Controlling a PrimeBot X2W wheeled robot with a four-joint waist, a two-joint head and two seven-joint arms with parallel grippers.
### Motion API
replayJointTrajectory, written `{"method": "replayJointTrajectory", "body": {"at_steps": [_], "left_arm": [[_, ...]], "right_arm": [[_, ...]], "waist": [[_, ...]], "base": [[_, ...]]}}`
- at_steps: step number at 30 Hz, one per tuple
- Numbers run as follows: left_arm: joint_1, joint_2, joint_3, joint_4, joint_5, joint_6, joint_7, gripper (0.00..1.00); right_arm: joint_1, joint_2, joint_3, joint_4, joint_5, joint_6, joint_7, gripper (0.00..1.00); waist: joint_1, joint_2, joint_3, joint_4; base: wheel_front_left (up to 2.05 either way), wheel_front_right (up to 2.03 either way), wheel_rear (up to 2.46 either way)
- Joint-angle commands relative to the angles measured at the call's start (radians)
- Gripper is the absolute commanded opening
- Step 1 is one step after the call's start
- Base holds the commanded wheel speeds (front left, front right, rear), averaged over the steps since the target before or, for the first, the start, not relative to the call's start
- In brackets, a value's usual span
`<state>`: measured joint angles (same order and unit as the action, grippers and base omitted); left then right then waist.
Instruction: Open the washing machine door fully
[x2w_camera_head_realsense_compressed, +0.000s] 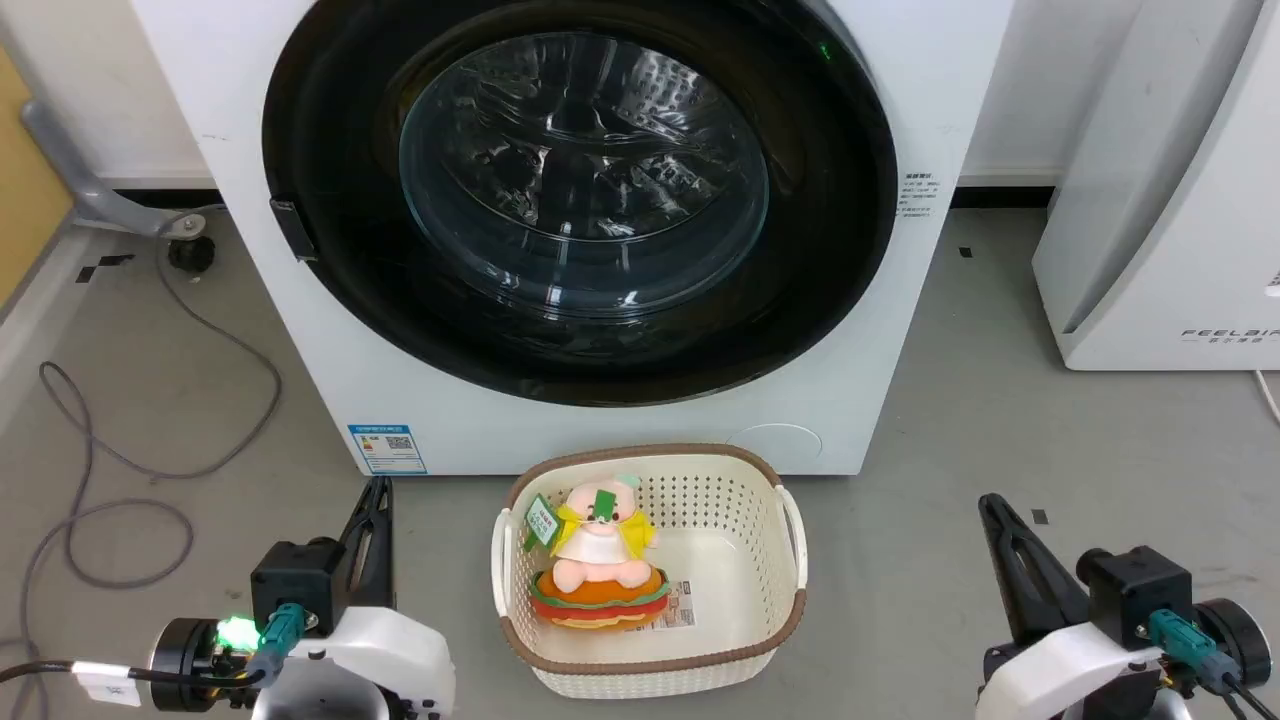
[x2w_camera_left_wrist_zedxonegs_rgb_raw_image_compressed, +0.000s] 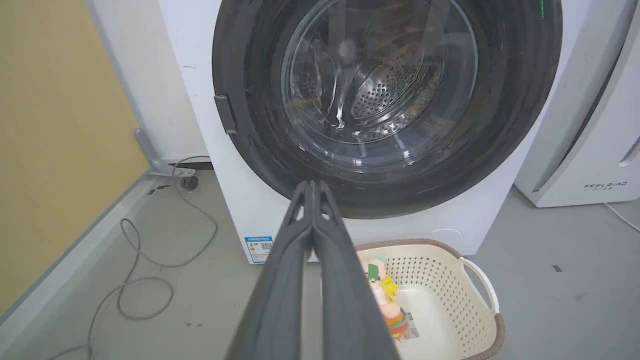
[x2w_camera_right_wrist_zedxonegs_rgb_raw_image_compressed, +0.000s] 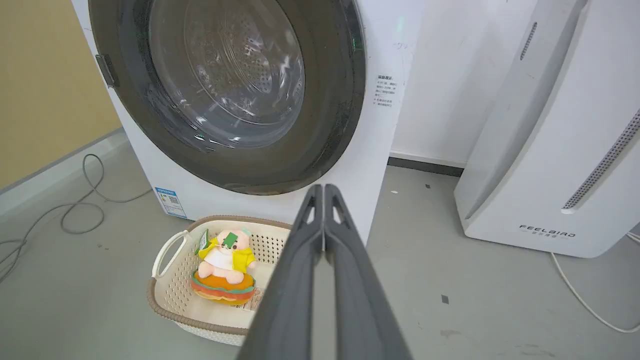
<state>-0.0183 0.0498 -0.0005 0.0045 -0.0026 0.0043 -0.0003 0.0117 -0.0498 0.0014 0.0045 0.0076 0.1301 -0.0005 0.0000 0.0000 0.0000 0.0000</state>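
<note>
Nearest, the left gripper (x2w_camera_left_wrist_zedxonegs_rgb_raw_image_compressed: 313, 186) and right gripper (x2w_camera_right_wrist_zedxonegs_rgb_raw_image_compressed: 323, 189) are both clenched, empty. Beyond, a cream basket (x2w_camera_head_realsense_compressed: 790, 560) holds a plush toy (x2w_camera_head_realsense_compressed: 598, 560). Behind, the washing machine door (x2w_camera_head_realsense_compressed: 585, 190) sits closed on the washing machine (x2w_camera_head_realsense_compressed: 620, 435), with a blue label (x2w_camera_head_realsense_compressed: 387, 448) at its lower left. To the right stands a white appliance (x2w_camera_right_wrist_zedxonegs_rgb_raw_image_compressed: 547, 150) marked FEELBIRD.

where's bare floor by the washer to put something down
Bare grey floor lies between the basket and the white FEELBIRD appliance. Crowded: the basket sits before the washing machine, cables loop over the floor at its left.

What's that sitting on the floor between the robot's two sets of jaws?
A cream basket holding a plush toy, in front of the washing machine door, as the head view shows.
</note>
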Motion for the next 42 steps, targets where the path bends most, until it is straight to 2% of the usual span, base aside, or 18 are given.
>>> {"method": "replayJointTrajectory", "body": {"at_steps": [1,2,17,18,19,24,30,31,33,42], "left_arm": [[0.018,0.000,0.000,-0.005,0.003,-0.004,0.000,0.00],[0.000,0.000,0.000,0.000,0.000,0.000,0.000,1.00],[-0.009,0.000,-0.023,0.028,-0.012,0.003,-0.029,1.00],[-0.011,0.000,-0.027,0.033,-0.016,0.005,-0.035,1.00],[-0.011,0.000,-0.028,0.034,-0.018,0.006,-0.037,1.00],[-0.011,0.000,-0.036,0.043,-0.034,0.012,-0.052,1.00],[-0.011,0.000,-0.044,0.051,-0.046,0.016,-0.064,1.00],[-0.011,0.000,-0.044,0.051,-0.046,0.016,-0.064,1.00],[-0.012,0.000,-0.047,0.052,-0.057,0.018,-0.071,1.00],[-0.027,0.000,-0.057,0.055,-0.068,0.026,-0.087,1.00]], "right_arm": [[-0.012,0.000,-0.001,-0.005,-0.008,0.001,0.000,0.00],[0.000,0.000,0.000,0.000,0.001,0.000,0.000,1.00],[0.001,0.000,0.002,0.027,0.023,0.000,-0.029,1.00],[0.001,0.000,0.002,0.032,0.029,0.000,-0.035,0.13],[0.000,0.000,0.002,0.034,0.031,0.000,-0.037,0.00],[-0.001,0.000,0.003,0.045,0.070,0.000,-0.052,0.00],[-0.005,0.000,0.003,0.049,0.241,0.000,-0.064,0.00],[-0.005,0.000,0.003,0.049,0.241,0.000,-0.064,0.00],[-0.013,0.000,0.003,0.055,0.341,0.000,-0.071,0.00],[-0.074,0.000,-0.017,0.080,0.550,0.000,-0.087,0.00]], "waist": [[0.0000,0.0000,0.000,0.000],[0.0000,0.0000,0.000,0.000],[0.0000,0.0000,0.003,-0.003],[0.0000,0.0000,0.003,-0.003],[0.0000,0.0000,0.004,-0.004],[0.0000,0.0000,0.002,-0.005],[0.0000,0.0000,0.003,-0.007],[0.0000,0.0000,0.003,-0.007],[0.0000,0.0000,0.005,-0.007],[0.0000,0.0000,0.023,-0.009]], "base": [[0.00,0.00,0.00],[0.00,0.00,0.00],[0.00,0.00,0.00],[0.00,0.00,0.00],[0.00,0.00,0.00],[0.00,0.00,0.00],[0.00,0.00,0.00],[0.00,0.00,0.00],[0.00,0.00,0.00],[0.00,0.00,0.00]]}}
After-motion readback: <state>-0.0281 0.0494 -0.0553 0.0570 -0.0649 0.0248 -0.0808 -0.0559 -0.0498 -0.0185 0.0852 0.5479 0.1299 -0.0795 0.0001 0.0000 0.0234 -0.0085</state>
